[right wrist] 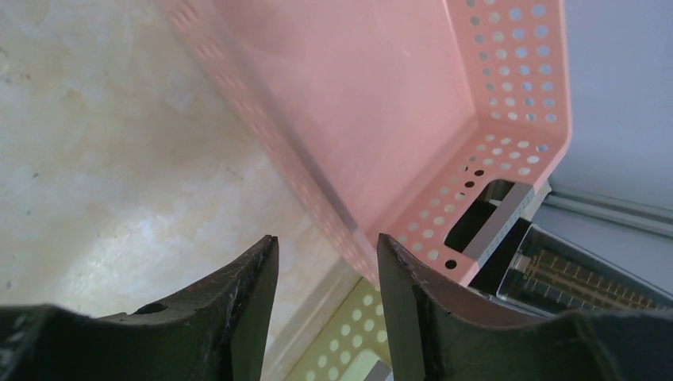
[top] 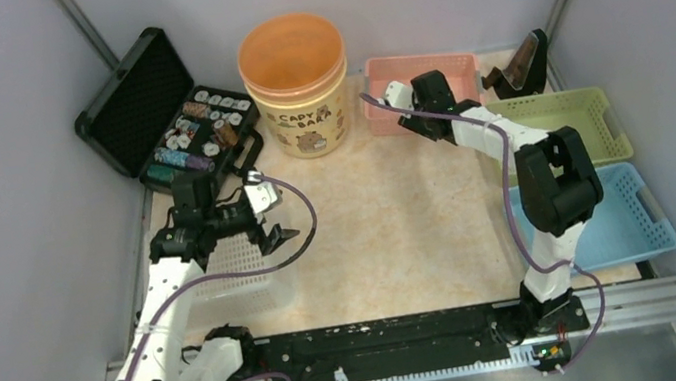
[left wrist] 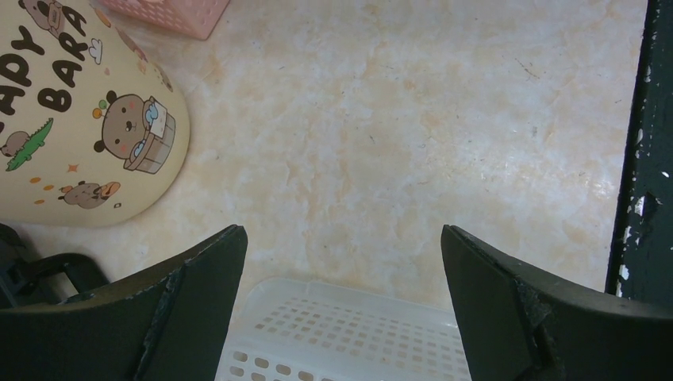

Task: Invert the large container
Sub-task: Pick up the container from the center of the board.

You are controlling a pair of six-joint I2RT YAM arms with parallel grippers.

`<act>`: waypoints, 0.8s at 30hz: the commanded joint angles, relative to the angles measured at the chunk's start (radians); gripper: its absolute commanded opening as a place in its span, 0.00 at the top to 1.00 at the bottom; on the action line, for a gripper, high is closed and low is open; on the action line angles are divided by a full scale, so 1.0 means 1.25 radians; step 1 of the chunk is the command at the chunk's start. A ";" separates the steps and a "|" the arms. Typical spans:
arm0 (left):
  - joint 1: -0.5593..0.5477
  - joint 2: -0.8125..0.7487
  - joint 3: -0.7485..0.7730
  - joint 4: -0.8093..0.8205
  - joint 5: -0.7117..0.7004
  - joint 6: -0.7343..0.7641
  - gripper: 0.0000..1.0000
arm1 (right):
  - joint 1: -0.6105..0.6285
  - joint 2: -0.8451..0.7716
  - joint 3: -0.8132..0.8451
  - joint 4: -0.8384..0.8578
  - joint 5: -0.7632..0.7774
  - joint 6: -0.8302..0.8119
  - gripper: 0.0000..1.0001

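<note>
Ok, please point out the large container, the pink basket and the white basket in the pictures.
large container (top: 304,125): top external view, on its printed side wall.
pink basket (top: 416,60): top external view, on its far rim.
white basket (left wrist: 349,329): left wrist view, on its perforated bottom.

Large container left of far basket
</note>
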 commanded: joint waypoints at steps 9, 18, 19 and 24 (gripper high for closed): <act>-0.001 -0.004 -0.024 0.041 0.032 0.006 0.01 | -0.016 0.022 0.017 0.059 -0.085 -0.086 0.55; -0.001 -0.004 -0.026 0.044 0.032 0.005 0.01 | -0.045 0.050 0.036 0.040 -0.169 -0.114 0.65; -0.001 -0.003 -0.026 0.044 0.033 0.004 0.01 | -0.047 0.053 0.039 0.035 -0.179 -0.117 0.65; 0.001 -0.001 -0.028 0.046 0.031 0.003 0.01 | -0.050 0.067 0.050 0.012 -0.210 -0.140 0.64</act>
